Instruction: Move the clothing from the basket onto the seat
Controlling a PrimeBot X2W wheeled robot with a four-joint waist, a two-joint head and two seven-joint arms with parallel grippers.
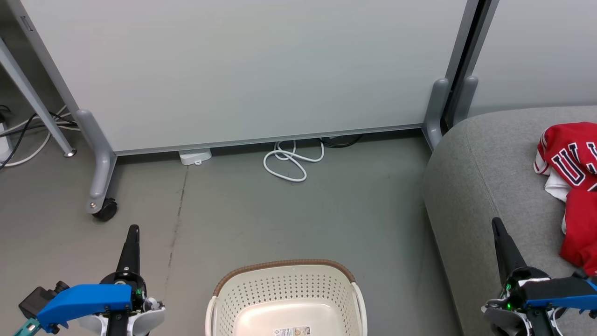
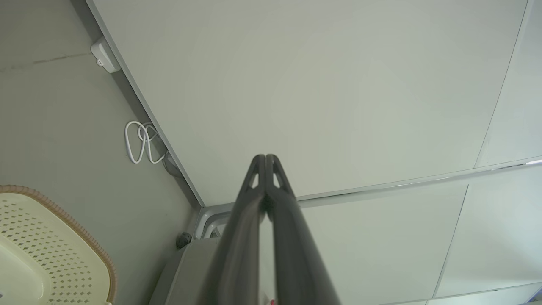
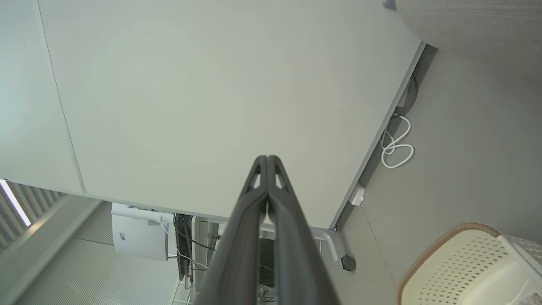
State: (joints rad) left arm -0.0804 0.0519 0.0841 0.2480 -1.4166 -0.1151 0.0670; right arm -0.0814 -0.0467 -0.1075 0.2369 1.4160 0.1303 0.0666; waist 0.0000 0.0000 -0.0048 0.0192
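One basket (image 1: 284, 280) stands on the grey floor (image 1: 326, 214) at 6 o'clock in the head view. It is cream and perforated with a brown rim, and its bare bottom carries one label (image 1: 292, 331). One grey seat (image 1: 480, 186) fills the 3 o'clock side. The clothing (image 1: 571, 186) lies on top of it at the far 3 o'clock edge, well apart from the basket. It is one red heap with white trim, and one piece shows large white block letters. The frame edge cuts the heap off, so I cannot tell how many pieces are in it.

Two grippers show. The left gripper (image 1: 134, 228) is at 7 o'clock over the floor, just to the 9 o'clock side of the basket. The right gripper (image 1: 495, 221) is at 4 o'clock over the seat's front edge, near the clothing but not touching it. In each wrist view the two dark fingers meet at the tips, left (image 2: 265, 157) and right (image 3: 267, 157), with nothing between them.

At 12 o'clock stands a pale partition (image 1: 242, 70) on grey feet, with one caster (image 1: 106, 210) at 9 o'clock. One coiled white cable (image 1: 291, 161) and one small white box (image 1: 195, 156) lie at its base.
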